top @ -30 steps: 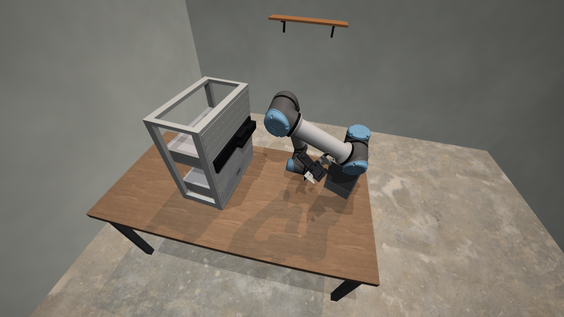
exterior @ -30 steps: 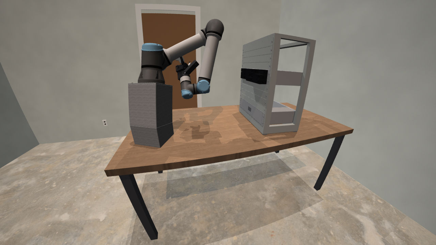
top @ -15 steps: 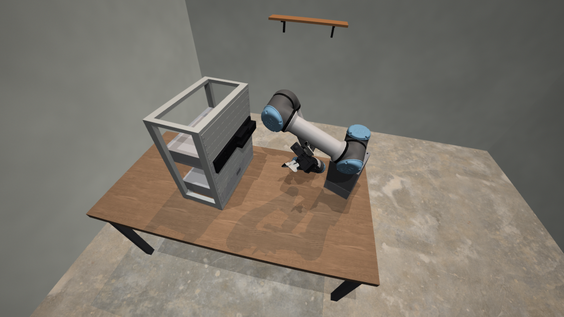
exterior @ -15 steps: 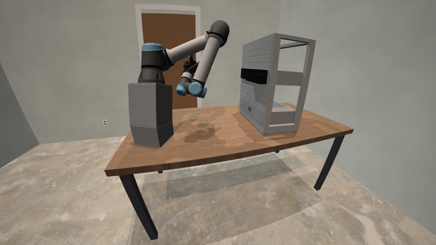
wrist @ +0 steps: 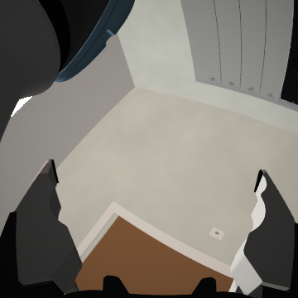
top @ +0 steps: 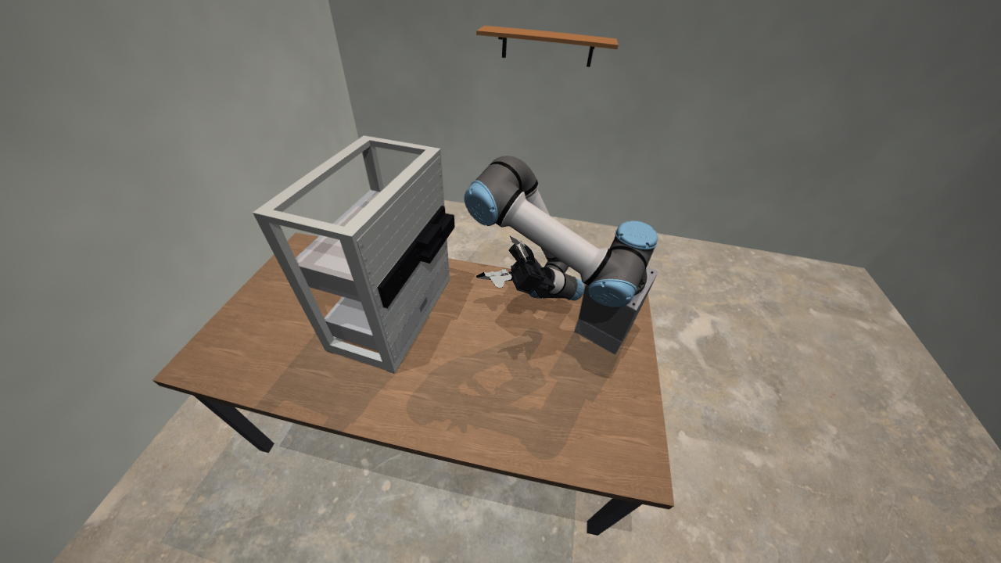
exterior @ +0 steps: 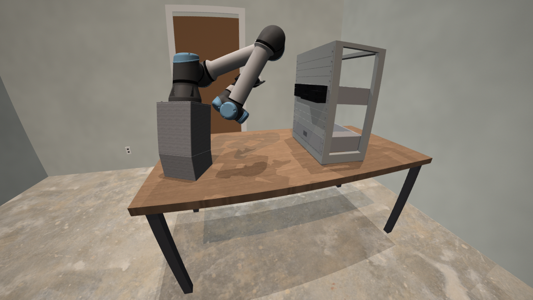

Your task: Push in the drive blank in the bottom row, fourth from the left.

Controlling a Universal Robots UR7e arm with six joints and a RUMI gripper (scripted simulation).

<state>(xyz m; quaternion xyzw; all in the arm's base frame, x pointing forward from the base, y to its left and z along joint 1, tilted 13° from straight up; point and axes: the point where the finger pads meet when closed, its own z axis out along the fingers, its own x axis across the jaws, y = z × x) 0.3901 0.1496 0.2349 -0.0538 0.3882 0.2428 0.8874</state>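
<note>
The grey open-frame rack point(top: 356, 252) stands on the left part of the wooden table, its front facing my arm. A black band of drive blanks point(top: 416, 257) crosses that front at mid height. It also shows in the exterior view point(exterior: 311, 93). I cannot tell the single blanks apart at this size. My gripper point(top: 500, 261) is open and empty, held in the air well to the right of the rack front, clear of it. In the wrist view the two fingers frame the room wall. The rack's grey front panels point(wrist: 240, 41) fill the upper right.
My grey base pedestal point(exterior: 183, 139) stands on the table's far side from the rack. My forearm point(exterior: 245, 78) hides most of the gripper in the exterior view. A brown door point(exterior: 206, 56) is behind the arm. A wall shelf point(top: 546, 36) hangs high.
</note>
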